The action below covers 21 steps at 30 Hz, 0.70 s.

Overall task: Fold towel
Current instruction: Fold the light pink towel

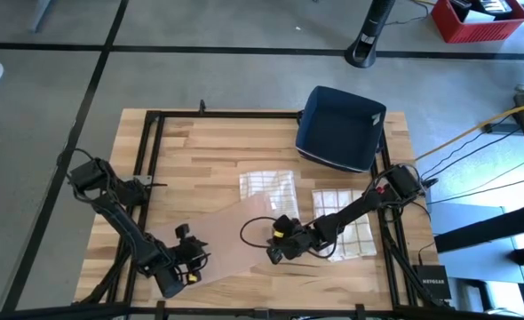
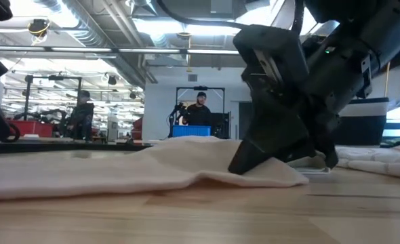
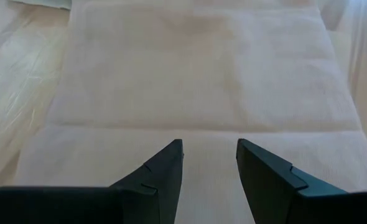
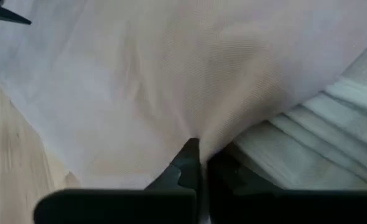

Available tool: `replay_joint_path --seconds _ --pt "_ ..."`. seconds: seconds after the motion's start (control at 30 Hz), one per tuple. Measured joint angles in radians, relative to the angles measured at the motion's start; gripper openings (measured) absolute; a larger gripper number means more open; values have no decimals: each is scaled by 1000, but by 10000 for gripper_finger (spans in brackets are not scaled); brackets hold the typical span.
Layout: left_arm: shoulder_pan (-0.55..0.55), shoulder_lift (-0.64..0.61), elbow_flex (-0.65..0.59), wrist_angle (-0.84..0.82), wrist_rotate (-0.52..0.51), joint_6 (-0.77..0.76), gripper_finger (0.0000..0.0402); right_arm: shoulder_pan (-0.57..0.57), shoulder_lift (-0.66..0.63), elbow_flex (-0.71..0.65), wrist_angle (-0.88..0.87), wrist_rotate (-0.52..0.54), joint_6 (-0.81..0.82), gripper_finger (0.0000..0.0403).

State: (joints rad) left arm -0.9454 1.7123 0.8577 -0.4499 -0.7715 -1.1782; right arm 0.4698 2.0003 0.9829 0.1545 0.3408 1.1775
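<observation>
A pale pink towel (image 1: 235, 236) lies spread on the wooden table, slanting from the near left toward the middle. My right gripper (image 1: 275, 249) is shut on it at its near right end; the right wrist view shows the cloth (image 4: 171, 81) puckering toward the shut fingers (image 4: 202, 155). My left gripper (image 1: 194, 260) stands open over the towel's near left end, with flat cloth (image 3: 196, 81) showing between and beyond its fingers (image 3: 209, 149). I cannot tell whether its tips touch the towel. In the low view the towel (image 2: 118, 169) lies low on the table under the right gripper (image 2: 244, 166). My right gripper pinches the towel's edge near its near right corner (image 4: 193, 134) between its two fingers. It comes slanting down from the table's right. Creases run into the fingertips. The towel still rests on the table; one layer or several, I cannot tell.
Two white checked cloths lie on the table, one behind the towel (image 1: 268, 187) and one under the right arm (image 1: 344, 233). A dark blue bin (image 1: 340, 129) stands at the far right. A black frame rail (image 1: 151, 178) runs along the table's left side.
</observation>
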Motion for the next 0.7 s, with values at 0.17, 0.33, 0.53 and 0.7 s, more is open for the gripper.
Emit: replay_joint_path --seconds 0.17,0.33,0.53,0.7 --pt "22 7 0 43 -3 32 143 9 -37 -1 -38 2 -23 7" --pt "41 67 0 125 11 87 143 31 -112 -4 -134 52 -10 10" --pt "87 131 2 169 7 79 143 35 -149 -3 -110 64 -7 8" --pt "105 146 3 187 3 76 143 34 -156 39 -28 101 -81 4"
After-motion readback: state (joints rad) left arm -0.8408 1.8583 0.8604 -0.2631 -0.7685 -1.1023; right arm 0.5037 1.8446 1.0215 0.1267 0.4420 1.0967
